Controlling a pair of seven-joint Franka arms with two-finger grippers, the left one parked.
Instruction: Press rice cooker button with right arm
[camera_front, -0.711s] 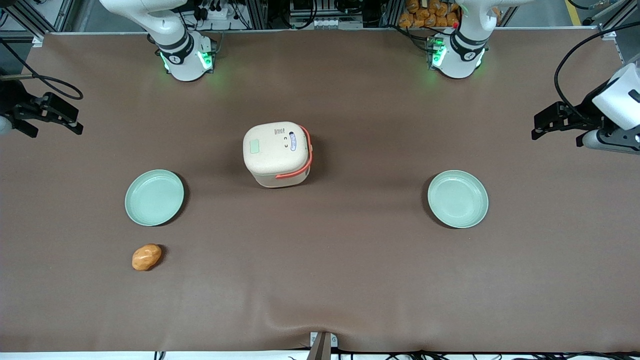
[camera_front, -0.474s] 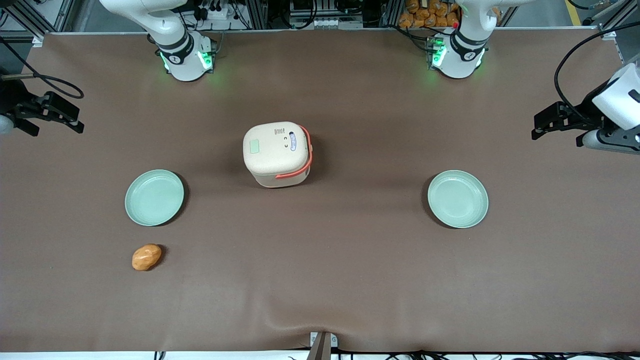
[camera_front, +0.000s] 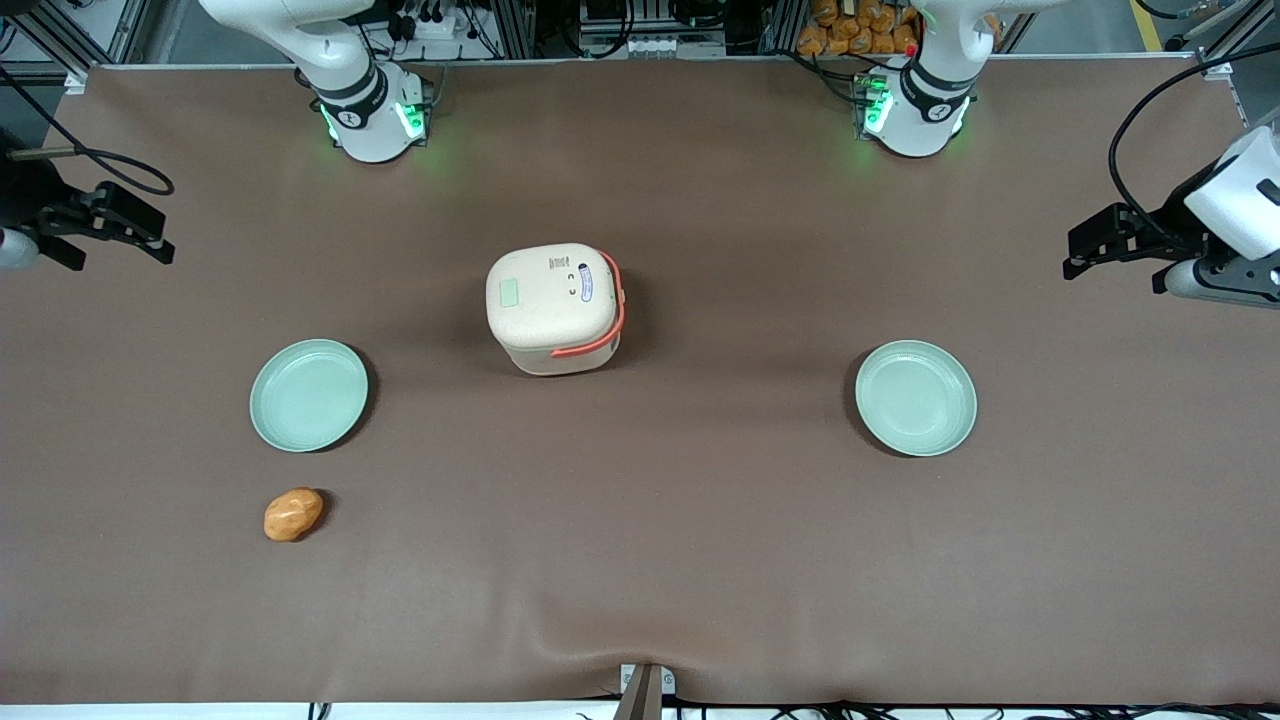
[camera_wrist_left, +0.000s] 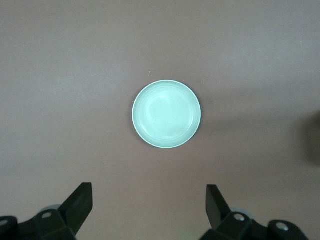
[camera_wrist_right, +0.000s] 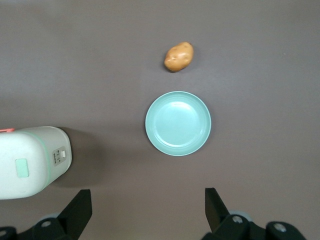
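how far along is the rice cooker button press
Nothing looks done: the small cream rounded-square rice cooker with its orange-red handle sits untouched, lid shut. In hand: the right arm's black pincer is open, high over the working arm's end of the table, apart from the cooker. Left: reaching it and pressing the button.

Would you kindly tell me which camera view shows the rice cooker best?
The front view: the whole rice cooker shows, lid panel and orange handle included. The right wrist view cuts it off at the frame edge; the left wrist view misses it. The open claw hangs toward the working arm's end.
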